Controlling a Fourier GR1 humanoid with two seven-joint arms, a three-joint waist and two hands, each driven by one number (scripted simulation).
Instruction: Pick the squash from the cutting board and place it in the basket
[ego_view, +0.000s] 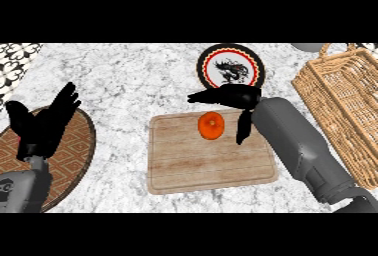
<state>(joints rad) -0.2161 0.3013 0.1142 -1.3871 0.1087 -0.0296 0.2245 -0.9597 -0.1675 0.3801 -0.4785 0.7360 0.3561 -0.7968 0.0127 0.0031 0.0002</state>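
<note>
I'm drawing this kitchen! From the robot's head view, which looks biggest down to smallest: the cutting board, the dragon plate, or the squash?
1. Cutting board
2. Dragon plate
3. Squash

Marble counter (125, 80): cutting board (210, 162), basket (343, 100), plate (229, 67), mat (74, 155).

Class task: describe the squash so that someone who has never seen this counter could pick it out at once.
Find the wooden cutting board at the counter's middle. Near its far edge, beside the right hand, lies the squash. It is the only small, round, orange thing there.
</note>
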